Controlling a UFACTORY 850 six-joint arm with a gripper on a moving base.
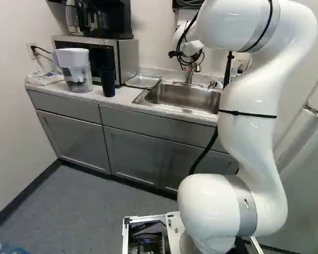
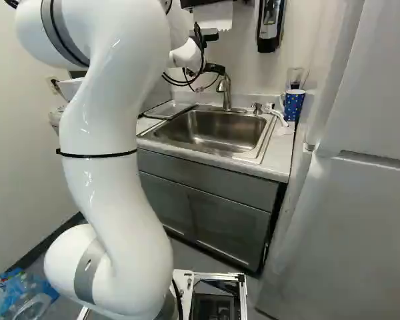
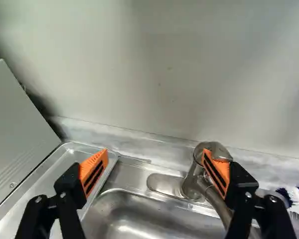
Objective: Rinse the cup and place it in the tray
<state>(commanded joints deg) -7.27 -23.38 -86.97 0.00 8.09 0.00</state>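
"Right base view, entry one: how is the pincer (image 2: 215, 69) recorded?"

"By the faucet (image 2: 225, 87), above the sink (image 2: 213, 130). In the wrist view the pincer (image 3: 157, 163) is seen released, its orange pads (image 3: 94, 172) set wide apart, the faucet overlapped by one finger."

"And the tray (image 3: 55, 174)?"

"One, metal; laid beside the sink, below the pincer's other finger."

"The cup?"

"Two are listed; which is meant cannot be told. One black cup (image 1: 107, 82), stood upright on the desk (image 1: 125, 95), well apart from the pincer on its tray side, between the pitcher (image 1: 78, 69) and the sink. One blue mug (image 2: 292, 107), spotted, stood on the pincer's faucet side, beyond the sink."

"Remaining stock?"

"One microwave (image 3: 20, 134), past the tray from the pincer, with a coffee maker (image 1: 114, 18) carried on top. One brush (image 3: 285, 196), dark-bristled, beside the faucet-side finger."
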